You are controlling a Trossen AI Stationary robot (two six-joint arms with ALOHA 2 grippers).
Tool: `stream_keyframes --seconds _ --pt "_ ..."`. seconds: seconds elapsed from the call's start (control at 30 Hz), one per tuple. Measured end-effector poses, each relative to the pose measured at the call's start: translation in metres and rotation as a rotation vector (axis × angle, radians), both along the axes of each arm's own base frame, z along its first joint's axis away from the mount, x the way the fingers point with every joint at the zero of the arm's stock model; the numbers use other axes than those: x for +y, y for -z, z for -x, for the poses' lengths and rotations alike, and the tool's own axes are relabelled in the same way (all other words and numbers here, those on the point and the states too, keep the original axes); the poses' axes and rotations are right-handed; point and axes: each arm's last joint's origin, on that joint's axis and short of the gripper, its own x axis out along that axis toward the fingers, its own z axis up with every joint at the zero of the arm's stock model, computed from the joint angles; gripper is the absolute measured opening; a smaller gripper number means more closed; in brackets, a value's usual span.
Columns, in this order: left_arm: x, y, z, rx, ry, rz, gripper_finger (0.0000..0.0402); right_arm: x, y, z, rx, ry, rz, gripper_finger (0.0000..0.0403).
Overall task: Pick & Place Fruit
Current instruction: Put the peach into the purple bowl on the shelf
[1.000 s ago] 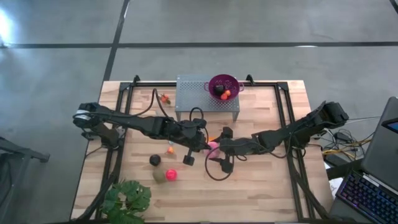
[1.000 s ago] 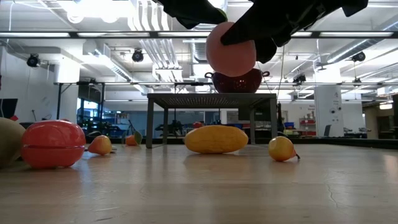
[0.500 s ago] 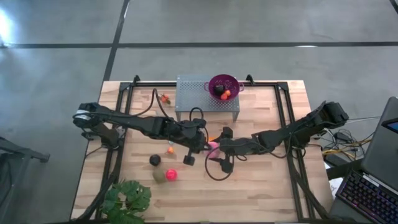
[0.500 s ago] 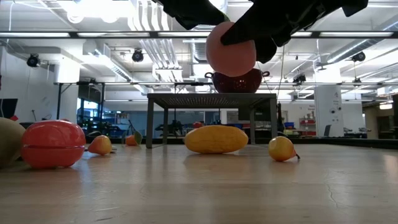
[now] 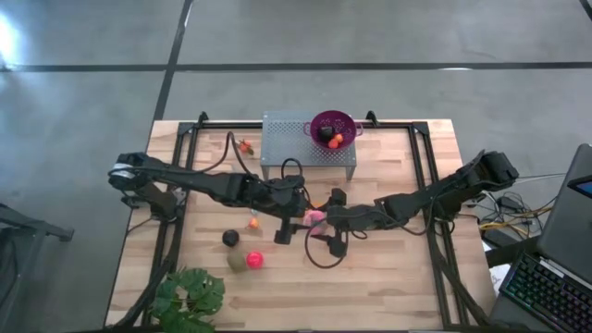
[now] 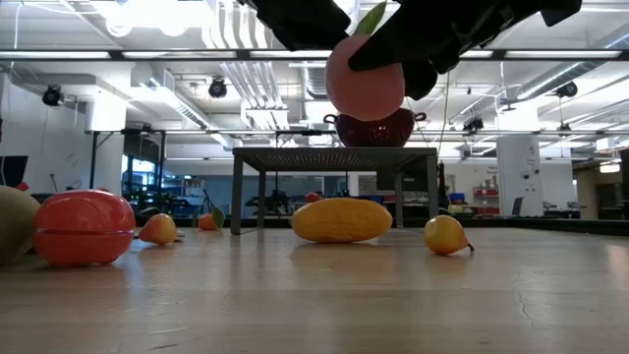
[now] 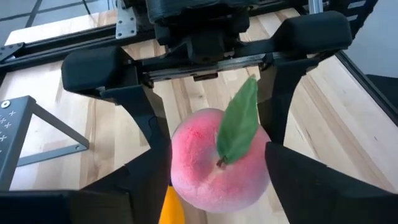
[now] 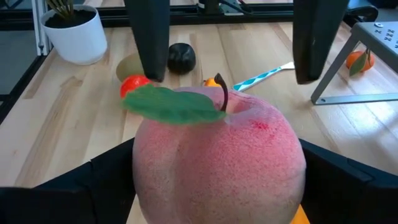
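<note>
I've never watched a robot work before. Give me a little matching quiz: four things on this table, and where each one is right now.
Things:
1. pink peach
2. purple bowl
3. potted plant
4. red ball

Places:
A. on top of the grey perforated stand
B. at the table's edge, on the left arm's side
C. lying on the wooden table beside an olive-green piece
D. lifted off the table, between the fingers of the right gripper

Pairs: 1-D, 2-A, 3-B, 4-C
</note>
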Motion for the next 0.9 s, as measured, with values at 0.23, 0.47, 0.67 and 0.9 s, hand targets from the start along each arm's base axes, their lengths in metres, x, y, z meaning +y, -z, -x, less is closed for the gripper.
stream_keyframes --seconds 0.23,0.47,0.67,0.9 --pt "0.005 -0.015 0.016 0.062 -0.058 -0.039 0.0266 0.0 0.0 0.0 0.005 -0.001 0.001 0.0342" --pt "0.017 -0.024 0.044 0.152 -0.367 -0.133 0.0266 0.0 0.001 0.001 0.014 0.005 -0.006 0.0348" --pt "0.027 -0.022 0.065 0.189 -0.748 -0.148 0.0264 0.0 0.002 0.001 0.024 0.006 -0.005 0.0339" --pt "0.032 0.002 0.077 0.152 -1.019 -0.2 0.0264 0.0 0.002 0.002 0.029 0.008 -0.008 0.0354"
